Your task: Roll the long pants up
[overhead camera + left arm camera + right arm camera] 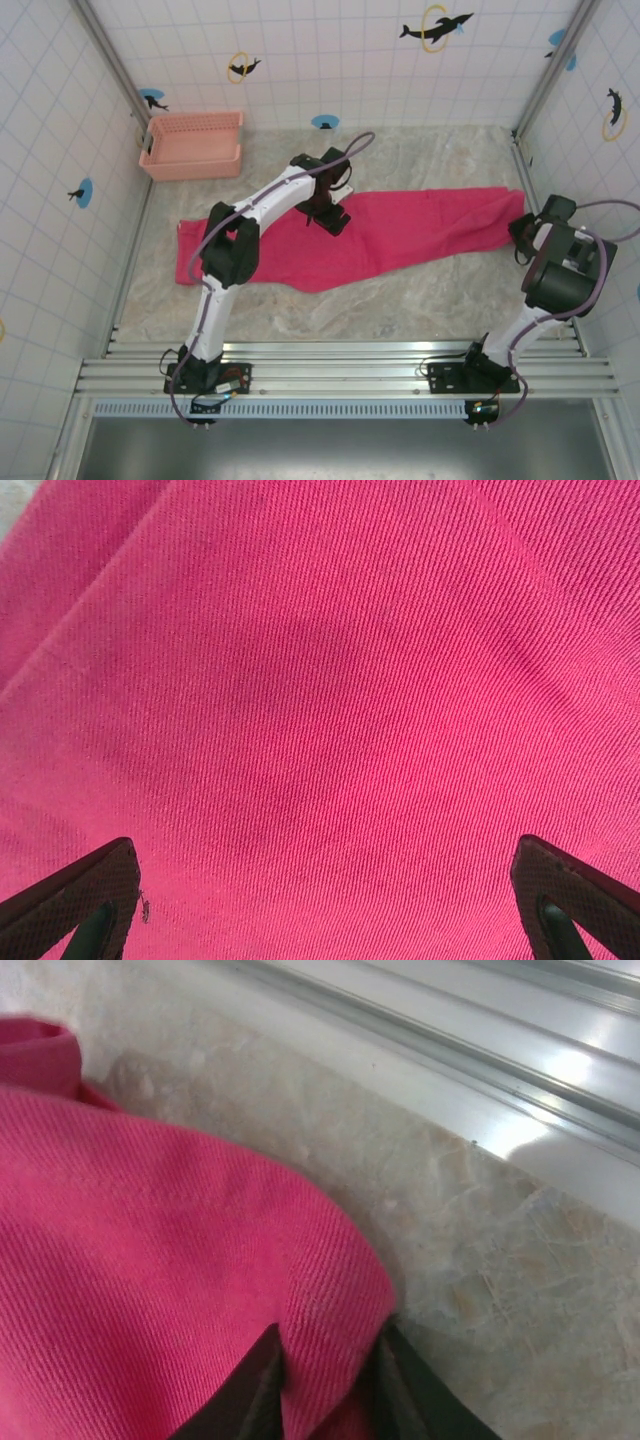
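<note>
Item: long pants (400,235), laid flat across the bench (420,300), one end by the right wall.
My right hand (325,1370): clenched on a small fold at that end.
My left hand (322,895): released, spread wide, hovering over the middle.
Risk: the thin pinch slips once I roll; unpinned cloth drags and the roll skews.
</note>
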